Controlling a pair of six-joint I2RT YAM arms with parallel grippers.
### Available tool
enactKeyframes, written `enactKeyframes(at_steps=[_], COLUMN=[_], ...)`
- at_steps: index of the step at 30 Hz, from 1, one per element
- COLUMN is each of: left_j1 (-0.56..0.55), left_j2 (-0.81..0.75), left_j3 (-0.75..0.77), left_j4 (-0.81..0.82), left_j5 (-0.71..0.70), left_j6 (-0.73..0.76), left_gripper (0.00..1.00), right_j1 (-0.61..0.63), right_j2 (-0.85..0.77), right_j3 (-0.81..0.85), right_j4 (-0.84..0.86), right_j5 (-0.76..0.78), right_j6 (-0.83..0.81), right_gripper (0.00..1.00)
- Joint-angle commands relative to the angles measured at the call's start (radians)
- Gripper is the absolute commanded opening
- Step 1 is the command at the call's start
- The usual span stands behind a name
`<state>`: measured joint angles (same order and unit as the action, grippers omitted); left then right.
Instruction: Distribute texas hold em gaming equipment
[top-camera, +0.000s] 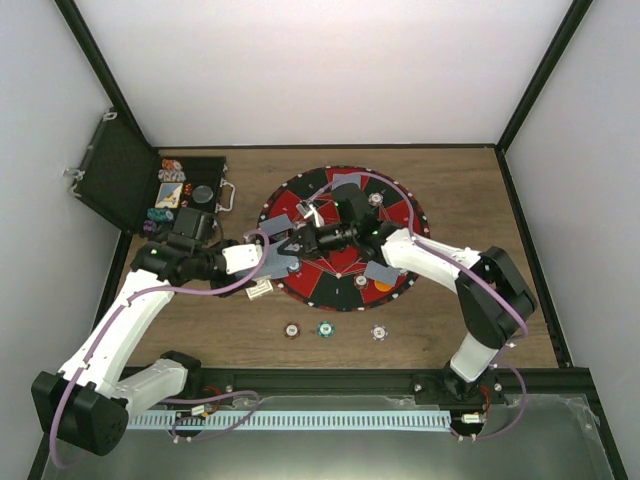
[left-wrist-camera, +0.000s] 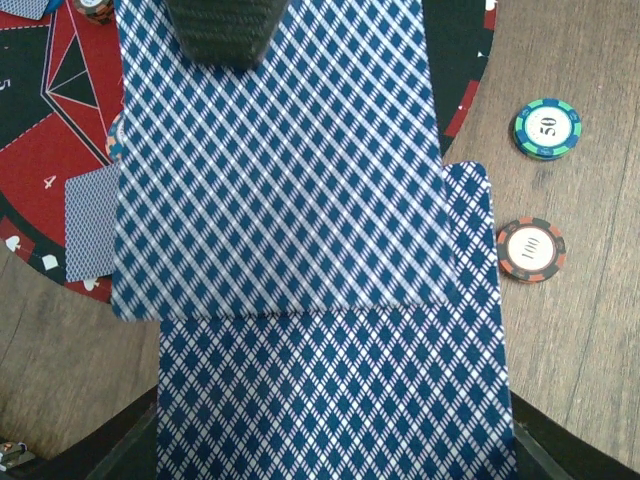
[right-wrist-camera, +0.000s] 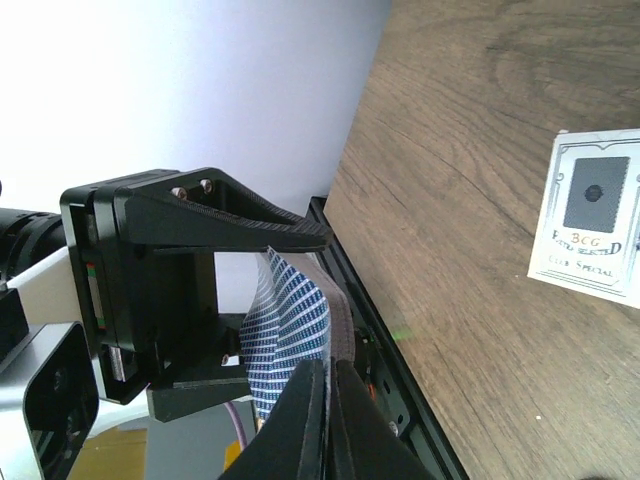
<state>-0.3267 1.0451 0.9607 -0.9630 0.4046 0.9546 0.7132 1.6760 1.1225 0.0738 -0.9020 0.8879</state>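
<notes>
From above, both arms meet over the near-left part of the round red-and-black mat (top-camera: 345, 262) on the wooden table (top-camera: 480, 200). The left arm reaches in from the left with its elbow bent. Its left gripper (top-camera: 270, 258) pinches the deck (top-camera: 278, 247), which points right toward the mat's middle. The right arm folds back from the right, and the right gripper (top-camera: 293, 245) faces the deck head-on. Three chips (top-camera: 325, 329) sit in a row on bare wood, nearer than the mat. An orange button (top-camera: 384, 285) lies at the mat's near-right rim, and a white-faced card (top-camera: 259, 290) lies just off its near-left rim. A black case (top-camera: 130, 180) stands open at the far left, and white walls close the space.

The left wrist view shows the deck backs up, its long axis running away from the camera. The top card (left-wrist-camera: 280, 170) is slid forward and slightly askew, with a dark fingertip (left-wrist-camera: 225, 30) on its far end. A teal chip (left-wrist-camera: 547, 128) and a red-and-black chip (left-wrist-camera: 531, 250) lie on the near side.

In the right wrist view, the right fingers are pressed together on the bowed top card's edge.
</notes>
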Motion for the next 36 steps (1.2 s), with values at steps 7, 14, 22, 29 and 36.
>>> enactKeyframes(at_steps=[7, 14, 22, 29, 36], left_j1=[0.003, 0.002, 0.002, 0.003, 0.002], left_j2=[-0.004, -0.003, -0.004, -0.005, -0.003], left_j3=[-0.012, -0.003, 0.003, 0.0, 0.002], left_j4=[0.032, 0.021, 0.019, 0.023, 0.024], left_j5=[-0.002, 0.005, 0.017, 0.021, 0.019], left_j6=[0.024, 0.024, 0.015, 0.013, 0.012], left_gripper=[0.05, 0.05, 0.05, 0.05, 0.05], right_j1=[-0.115, -0.215, -0.217, -0.218, -0.216], right_j2=[0.008, 0.262, 0.668, 0.894, 0.895], right_j3=[0.076, 0.283, 0.739, 1.041, 1.046], right_j4=[-0.105, -0.175, -0.341, -0.456, -0.5], right_j5=[-0.019, -0.022, 0.048, 0.058, 0.083], right_j6=[-0.071, -0.145, -0.188, -0.191, -0.228], right_gripper=[0.01, 0.01, 0.01, 0.01, 0.27])
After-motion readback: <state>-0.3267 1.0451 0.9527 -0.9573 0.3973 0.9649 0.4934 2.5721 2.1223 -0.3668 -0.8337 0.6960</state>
